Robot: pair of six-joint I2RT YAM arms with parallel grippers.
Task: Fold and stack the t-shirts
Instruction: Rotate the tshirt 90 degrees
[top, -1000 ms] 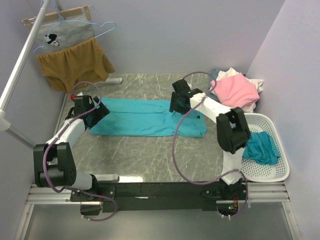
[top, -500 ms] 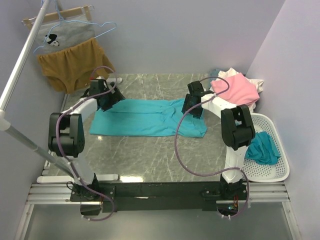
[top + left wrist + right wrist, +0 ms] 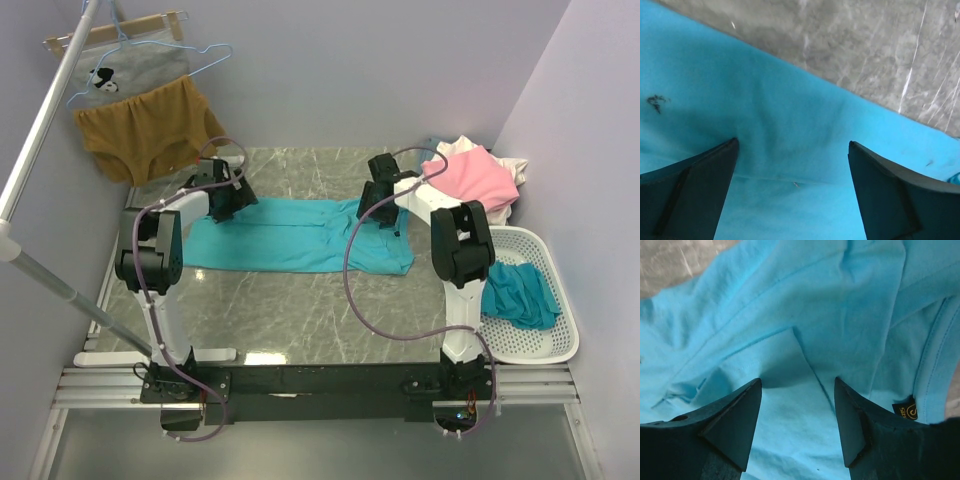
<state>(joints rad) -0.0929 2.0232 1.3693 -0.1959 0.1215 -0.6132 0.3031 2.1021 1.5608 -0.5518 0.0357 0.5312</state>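
A turquoise t-shirt point(image 3: 290, 235) lies folded lengthwise in a long band across the middle of the table. My left gripper point(image 3: 232, 203) is open, low over the band's far left end; in the left wrist view point(image 3: 792, 145) the cloth point(image 3: 790, 120) lies between its fingers point(image 3: 695, 195). My right gripper point(image 3: 378, 214) is open over the band's far right end, by the collar; the right wrist view point(image 3: 797, 382) shows a cloth fold point(image 3: 790, 355) between the fingers point(image 3: 725, 430), a size label point(image 3: 905, 411) beside. A pink shirt point(image 3: 470, 180) tops a pile at the back right. Another teal shirt point(image 3: 520, 295) lies in the basket.
A white basket point(image 3: 545, 345) stands at the right edge. White and pale blue cloth point(image 3: 510, 165) lie under the pink shirt. A mustard-brown garment point(image 3: 150, 125) and a grey printed one point(image 3: 120, 70) hang on a rack at the back left.
My left arm has moved right and farther back at the band's far left end. My right gripper has moved right, then slightly back left, along the far edge near the collar.
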